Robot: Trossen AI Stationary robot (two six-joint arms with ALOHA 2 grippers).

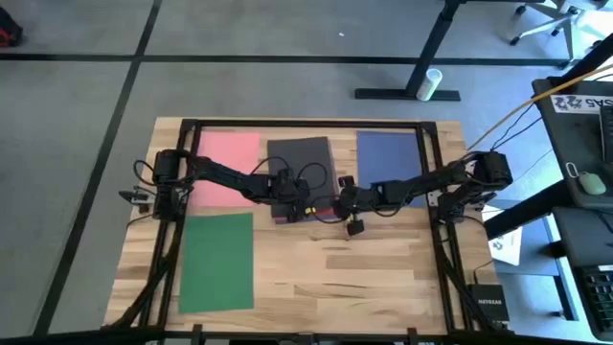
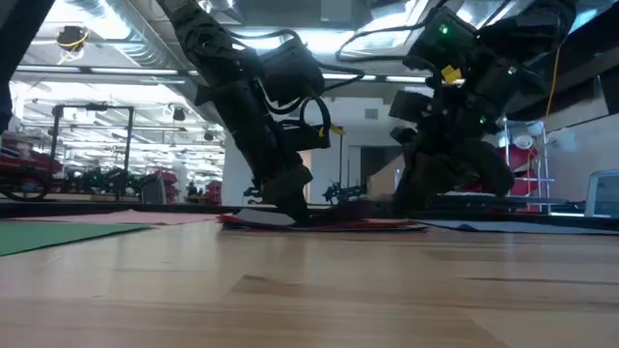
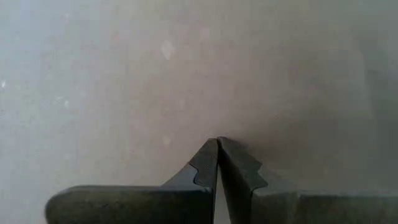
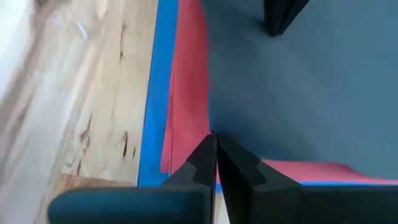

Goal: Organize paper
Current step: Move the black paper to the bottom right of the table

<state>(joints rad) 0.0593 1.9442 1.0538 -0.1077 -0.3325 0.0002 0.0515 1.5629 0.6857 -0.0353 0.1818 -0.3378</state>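
Near the table's middle lies a dark grey sheet (image 1: 299, 165) on top of a red sheet (image 4: 186, 81), with a blue edge (image 4: 155, 93) showing under the red. A pink sheet (image 1: 228, 168) lies to its left, a navy blue sheet (image 1: 388, 158) to its right, and a green sheet (image 1: 217, 261) at the near left. My left gripper (image 3: 217, 140) is shut, its tips down on the dark grey sheet. My right gripper (image 4: 214, 137) is shut at that sheet's near right corner. In the low view the top sheet bulges up between the arms. My left gripper touches the dark grey sheet's top face (image 3: 217, 121) with its shut fingertips, coming from above and slanting down. The sheet lies buckled on the stack. My right gripper has its shut fingertips at the dark grey sheet's corner (image 4: 217, 124), beside the bare red strip. It comes slanting down from the table's right. Whether a layer sits between the fingers, I cannot tell.
Black frame rails (image 1: 431, 172) run along the table's sides and far edge. Bare wood (image 1: 345, 278) fills the near right part of the table. A white printed sheet (image 1: 508, 247) lies off the right edge.
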